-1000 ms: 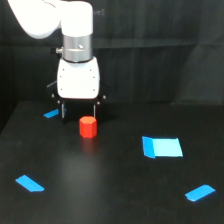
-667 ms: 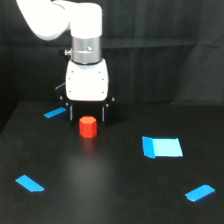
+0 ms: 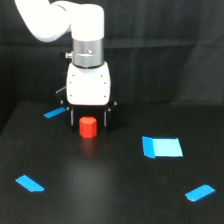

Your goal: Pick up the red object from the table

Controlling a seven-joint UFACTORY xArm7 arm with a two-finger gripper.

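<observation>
The red object (image 3: pixel 88 127) is a small red-orange block standing on the black table (image 3: pixel 112 190) left of centre in the exterior view. My gripper (image 3: pixel 88 120) hangs from a white head directly over it, pointing down. Its two dark fingers (image 3: pixel 71 117) straddle the block, one on each side, with a visible gap to each. The gripper is open and holds nothing. The block's lower half shows in front, below the fingertips.
Flat blue patches lie on the table: a slim one (image 3: pixel 55 112) left of the gripper, a large square one (image 3: pixel 161 147) to the right, one at the front left (image 3: pixel 30 183) and one at the front right (image 3: pixel 199 192).
The arm has shifted to the exterior view's right and come down, so the open fingers now flank the red block instead of standing behind it. The block has not moved.
</observation>
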